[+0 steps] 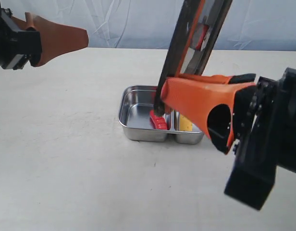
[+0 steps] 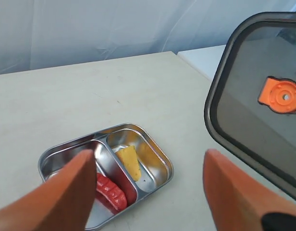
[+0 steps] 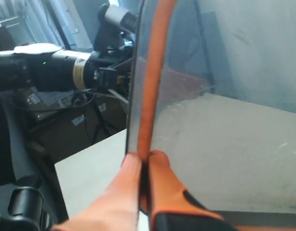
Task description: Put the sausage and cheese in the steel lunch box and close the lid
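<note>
So the right gripper (image 3: 144, 163) pinches the dark smoky plastic lid (image 2: 253, 96), tilted steeply over the shiny steel lunch box (image 1: 126, 98); left gripper (image 2: 148, 155) gapes empty.

Sausage (image 1: 158, 120) in larger compartment of steel lunch box (image 1: 130, 102), cheese (image 1: 186, 123) in smaller, lid (image 1: 193, 33) tilted above

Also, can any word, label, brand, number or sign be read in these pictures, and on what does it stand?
None can be read.
On the orange valve tab of the lid: no legible marking.
On the steel lunch box: no marking visible.
On the pale band of the dark equipment, right wrist view: too blurred to read.
</note>
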Motion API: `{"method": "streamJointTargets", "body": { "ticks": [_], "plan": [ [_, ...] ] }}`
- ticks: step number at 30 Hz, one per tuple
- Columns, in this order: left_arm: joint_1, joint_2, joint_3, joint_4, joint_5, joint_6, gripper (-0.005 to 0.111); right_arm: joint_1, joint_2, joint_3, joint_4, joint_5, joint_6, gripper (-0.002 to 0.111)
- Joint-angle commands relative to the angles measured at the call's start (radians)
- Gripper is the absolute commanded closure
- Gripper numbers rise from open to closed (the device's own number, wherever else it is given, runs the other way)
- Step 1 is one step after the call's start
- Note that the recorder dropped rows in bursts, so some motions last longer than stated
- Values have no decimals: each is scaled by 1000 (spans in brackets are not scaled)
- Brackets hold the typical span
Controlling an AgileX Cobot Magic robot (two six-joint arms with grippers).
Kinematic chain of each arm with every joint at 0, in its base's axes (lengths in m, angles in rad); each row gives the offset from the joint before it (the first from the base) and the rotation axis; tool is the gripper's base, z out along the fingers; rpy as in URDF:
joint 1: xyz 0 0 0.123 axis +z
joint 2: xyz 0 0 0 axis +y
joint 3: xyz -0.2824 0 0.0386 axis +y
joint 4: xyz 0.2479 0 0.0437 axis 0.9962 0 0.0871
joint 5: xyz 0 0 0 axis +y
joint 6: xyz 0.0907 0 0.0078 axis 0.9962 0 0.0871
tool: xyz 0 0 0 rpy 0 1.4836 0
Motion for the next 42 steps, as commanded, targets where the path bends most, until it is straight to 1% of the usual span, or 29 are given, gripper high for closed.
{"method": "streamJointTargets", "body": {
  "ticks": [1, 4, 9, 14, 18, 23, 24, 27, 32, 36, 42],
  "plan": [
    [3, -6, 3, -1, -5, -6, 46, 4, 11, 4, -401, -57, 296, 109],
    [3, -6, 3, -1, -5, -6, 46, 4, 41, 4, -537, -75, 413, 109],
    [3, -6, 3, -1, -5, -6, 46, 2, 95, 4, -616, -121, 452, 109],
    [3, -6, 3, -1, -5, -6, 46, 2, 97, 4, -754, -68, 614, 109],
    [3, -6, 3, -1, -5, -6, 46, 2, 96, 4, -730, -98, 619, 109],
    [3, -6, 3, -1, -5, -6, 46, 2, 83, 4, -724, -305, 627, 109],
    [3, -6, 3, -1, -5, -6, 46, 2, 76, 4, -716, -319, 627, 109],
    [3, -6, 3, -1, -5, -6, 46, 2, 46, 4, -673, -296, 627, 109],
    [3, -6, 3, -1, -5, -6, 46, 2, -14, 4, -634, -195, 627, 109],
    [3, -6, 3, -1, -5, -6, 46, 2, -39, 4, -585, -192, 627, 109],
    [3, -6, 3, -1, -5, -6, 46, 2, -79, 4, -573, -203, 669, 109]
  ]
}}
